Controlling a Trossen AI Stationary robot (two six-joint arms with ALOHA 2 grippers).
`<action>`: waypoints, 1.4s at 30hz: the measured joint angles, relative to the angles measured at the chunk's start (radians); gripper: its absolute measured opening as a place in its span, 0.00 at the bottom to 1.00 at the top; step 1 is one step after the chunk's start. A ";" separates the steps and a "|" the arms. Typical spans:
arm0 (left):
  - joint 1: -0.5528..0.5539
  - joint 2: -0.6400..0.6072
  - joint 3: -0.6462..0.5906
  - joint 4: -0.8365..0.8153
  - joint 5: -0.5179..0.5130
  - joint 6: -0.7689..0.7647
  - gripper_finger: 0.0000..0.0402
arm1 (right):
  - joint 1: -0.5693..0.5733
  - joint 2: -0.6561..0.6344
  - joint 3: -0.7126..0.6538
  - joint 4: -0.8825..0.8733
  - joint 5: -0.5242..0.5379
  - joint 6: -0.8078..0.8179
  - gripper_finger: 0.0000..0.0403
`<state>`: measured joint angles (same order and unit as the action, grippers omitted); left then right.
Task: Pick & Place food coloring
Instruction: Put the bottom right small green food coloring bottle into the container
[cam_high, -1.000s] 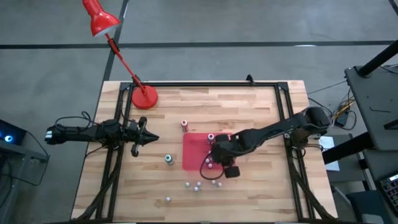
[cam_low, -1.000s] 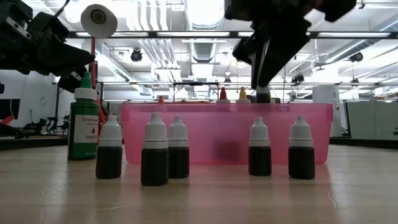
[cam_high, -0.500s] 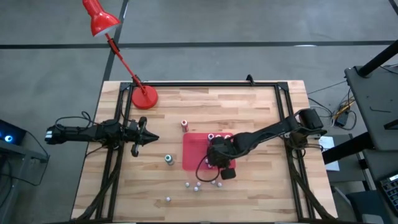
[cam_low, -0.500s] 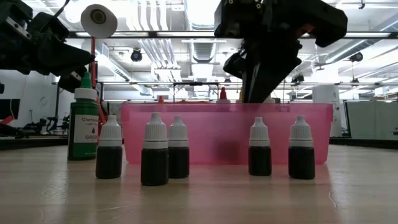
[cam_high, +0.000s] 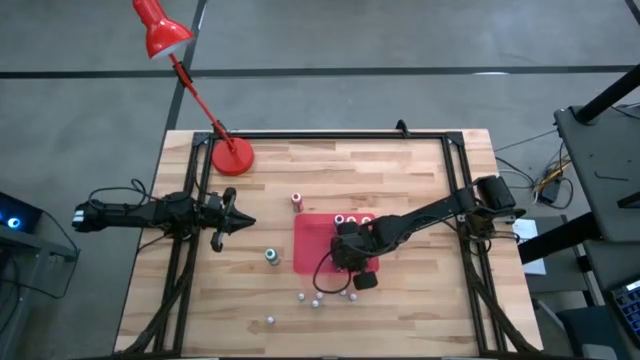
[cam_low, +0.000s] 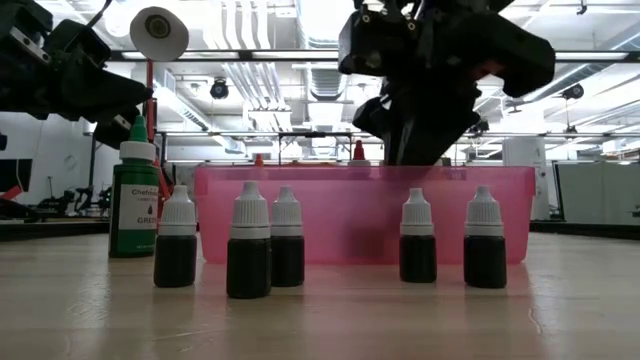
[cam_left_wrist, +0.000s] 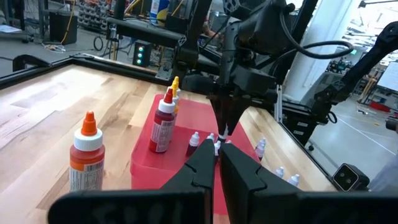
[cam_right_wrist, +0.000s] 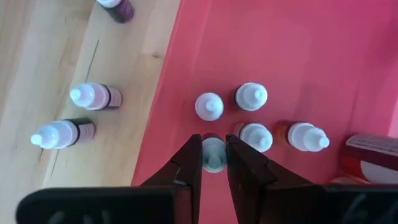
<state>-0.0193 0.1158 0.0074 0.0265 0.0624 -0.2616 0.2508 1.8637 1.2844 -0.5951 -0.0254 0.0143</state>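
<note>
Right gripper (cam_right_wrist: 212, 163): I have it over the pink tray (cam_high: 310, 245), fingers clenched on the cap of one small bottle (cam_right_wrist: 212, 154). The bottle sits between the fingers, above the tray floor.

Step in hand: by my reading, setting this bottle down inside the tray beside the ones already there.

Food coloring in tray: four small bottles (cam_right_wrist: 251, 96) stand close ahead of the held one; three tall bottles (cam_left_wrist: 162, 121) stand at the tray's far end from the gripper.

Food coloring outside tray: five small bottles (cam_low: 249, 254) stand on the table (cam_high: 420, 170) just beside the tray's near wall; a green bottle (cam_low: 133, 200) and an orange-capped bottle (cam_left_wrist: 86, 160) stand off to the tray's side.

How I would do it: lower straight down, keep the bottle upright, aim for bare tray floor short of the cluster. Release only once the base rests on the tray.

Risk: the fingers are near the neighbouring caps; any sideways drift could topple them.

Left gripper (cam_left_wrist: 217, 163): clenched on nothing, parked well apart from the tray, pointing toward it.
</note>
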 joint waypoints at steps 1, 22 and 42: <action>0.000 0.000 0.000 0.000 0.000 0.000 0.00 | 0.000 0.000 -0.001 0.004 0.000 0.000 0.12; 0.000 0.000 0.000 0.000 0.000 0.000 0.00 | 0.002 0.000 -0.049 0.070 0.000 0.001 0.12; 0.000 0.000 0.000 0.000 0.000 0.000 0.00 | 0.002 -0.001 -0.058 0.089 0.000 0.004 0.24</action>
<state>-0.0196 0.1158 0.0071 0.0261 0.0624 -0.2618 0.2527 1.8629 1.2263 -0.5060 -0.0254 0.0185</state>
